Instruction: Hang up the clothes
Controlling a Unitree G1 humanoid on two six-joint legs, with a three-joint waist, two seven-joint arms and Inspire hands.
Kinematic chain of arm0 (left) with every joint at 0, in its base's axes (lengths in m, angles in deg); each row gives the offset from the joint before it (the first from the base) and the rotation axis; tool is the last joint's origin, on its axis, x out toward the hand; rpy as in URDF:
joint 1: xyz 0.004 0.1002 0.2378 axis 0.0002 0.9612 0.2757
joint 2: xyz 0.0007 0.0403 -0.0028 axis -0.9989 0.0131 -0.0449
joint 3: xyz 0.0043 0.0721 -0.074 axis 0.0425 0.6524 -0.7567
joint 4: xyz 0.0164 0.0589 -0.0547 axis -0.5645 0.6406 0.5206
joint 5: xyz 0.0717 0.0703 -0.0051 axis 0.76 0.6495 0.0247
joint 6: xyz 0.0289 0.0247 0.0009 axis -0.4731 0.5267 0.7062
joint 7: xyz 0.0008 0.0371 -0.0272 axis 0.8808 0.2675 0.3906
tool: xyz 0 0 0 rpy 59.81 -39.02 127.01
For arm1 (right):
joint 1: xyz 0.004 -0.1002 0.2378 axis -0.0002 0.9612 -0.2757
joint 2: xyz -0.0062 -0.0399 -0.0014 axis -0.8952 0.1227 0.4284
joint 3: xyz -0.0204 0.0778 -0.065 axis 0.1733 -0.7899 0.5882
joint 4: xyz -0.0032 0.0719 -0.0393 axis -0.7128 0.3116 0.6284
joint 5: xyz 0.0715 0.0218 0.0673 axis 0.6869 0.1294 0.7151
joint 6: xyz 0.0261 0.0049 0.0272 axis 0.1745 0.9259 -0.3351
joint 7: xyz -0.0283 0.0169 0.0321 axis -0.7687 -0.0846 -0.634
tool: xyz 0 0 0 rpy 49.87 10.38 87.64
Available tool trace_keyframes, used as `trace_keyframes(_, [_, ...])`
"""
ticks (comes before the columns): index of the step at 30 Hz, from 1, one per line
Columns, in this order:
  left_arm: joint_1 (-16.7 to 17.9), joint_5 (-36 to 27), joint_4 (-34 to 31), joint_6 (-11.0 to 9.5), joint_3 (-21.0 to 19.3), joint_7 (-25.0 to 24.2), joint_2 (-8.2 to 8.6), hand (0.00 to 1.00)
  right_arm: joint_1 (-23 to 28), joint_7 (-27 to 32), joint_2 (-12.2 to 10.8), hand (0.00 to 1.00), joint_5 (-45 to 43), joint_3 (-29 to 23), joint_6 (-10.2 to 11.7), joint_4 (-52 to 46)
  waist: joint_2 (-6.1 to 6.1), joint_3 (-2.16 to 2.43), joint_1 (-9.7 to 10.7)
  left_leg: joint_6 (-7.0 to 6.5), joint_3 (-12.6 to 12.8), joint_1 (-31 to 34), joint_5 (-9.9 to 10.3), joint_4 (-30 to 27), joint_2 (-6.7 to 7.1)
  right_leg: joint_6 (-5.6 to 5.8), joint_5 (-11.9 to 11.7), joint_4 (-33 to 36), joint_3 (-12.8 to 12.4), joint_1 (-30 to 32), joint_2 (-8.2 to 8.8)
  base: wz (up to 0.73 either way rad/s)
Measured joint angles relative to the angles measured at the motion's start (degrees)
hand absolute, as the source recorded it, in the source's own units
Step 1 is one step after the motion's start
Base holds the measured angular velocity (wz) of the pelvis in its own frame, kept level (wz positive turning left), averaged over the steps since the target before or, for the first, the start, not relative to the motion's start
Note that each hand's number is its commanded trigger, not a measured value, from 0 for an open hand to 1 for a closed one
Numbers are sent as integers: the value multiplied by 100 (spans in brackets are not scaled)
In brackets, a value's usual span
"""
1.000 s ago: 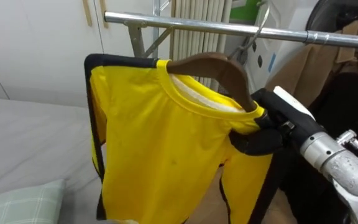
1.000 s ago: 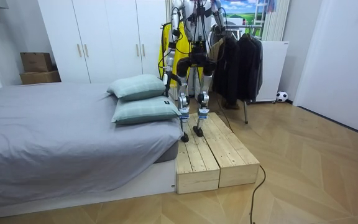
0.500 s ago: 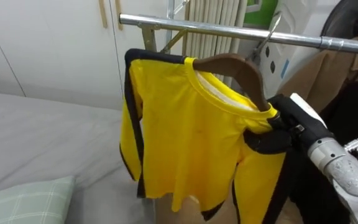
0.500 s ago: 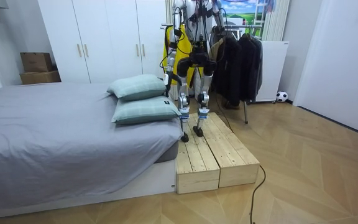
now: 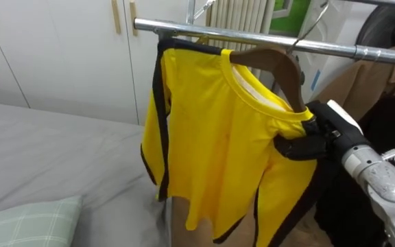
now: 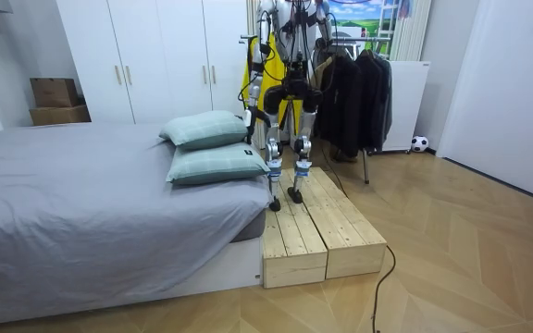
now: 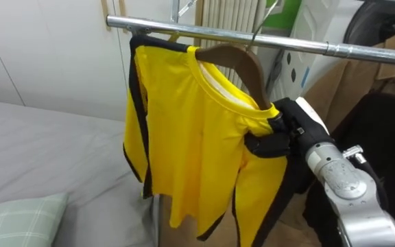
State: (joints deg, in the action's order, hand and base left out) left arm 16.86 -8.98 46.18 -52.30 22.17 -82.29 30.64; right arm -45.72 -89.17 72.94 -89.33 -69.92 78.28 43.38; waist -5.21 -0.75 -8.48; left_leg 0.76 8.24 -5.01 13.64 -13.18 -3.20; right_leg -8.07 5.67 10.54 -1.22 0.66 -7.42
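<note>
We can read no writing: the blue stickers (image 5: 315,77) on the white panel behind the rail (image 5: 184,29) are too small to make out.

We count one yellow shirt (image 5: 211,137) with dark trim, on one wooden hanger (image 5: 273,60), close under one of two metal rails. The hanger's wire hook crosses the rail at the shirt's 1 o'clock, and we cannot tell whether it bears on it.

The right hand (image 5: 299,146) comes in at the shirt's 3 o'clock. Its fingers are curled round the shirt's shoulder where the cloth covers the hanger's end, so that end is hidden.

The left hand (image 6: 249,115) hangs by the hip at the room view's left, too small for us to tell its state.

In the room view the robot stands on two wooden platforms (image 6: 294,231) laid side by side. Two pillows (image 6: 209,128) lie on the bed (image 6: 81,203) at its 9 o'clock. Dark garments (image 6: 354,92) hang at its 3 o'clock, cut off in the eye views.
</note>
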Motion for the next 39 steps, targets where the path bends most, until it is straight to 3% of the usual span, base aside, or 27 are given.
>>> trace_keyframes(10, [34,1,-18,0,5,-25,-7,0,-8,-7,50,100,55,2,0,26,-14,3,-1,0,-2,-71,0,45,4,-5,26,5,-3,-36,-1,0])
trace_keyframes(17, [37,7,-22,1,7,-29,-41,0,-351,-163,82,100,661,33,-27,634,-44,19,-25,0,-32,-74,0,44,7,-11,34,22,18,-32,-1,0])
trace_keyframes(21, [34,7,-67,1,8,-25,-71,0,-495,-277,121,100,1156,132,-28,1141,-58,14,-137,2,-49,-127,-1,45,2,-33,48,19,44,-94,-1,2])
trace_keyframes(35, [18,275,-77,-1,-135,-54,-92,0,-530,-1165,367,100,1753,227,-41,1916,-63,8,-203,4,-136,-161,-1,44,1,-59,80,0,102,-162,0,2])
trace_keyframes(39, [-18,279,-85,21,-108,-169,-156,0,-717,-1576,473,100,1733,362,-106,2564,-67,11,-273,18,-143,-164,-9,44,4,-68,99,15,102,-160,0,0])
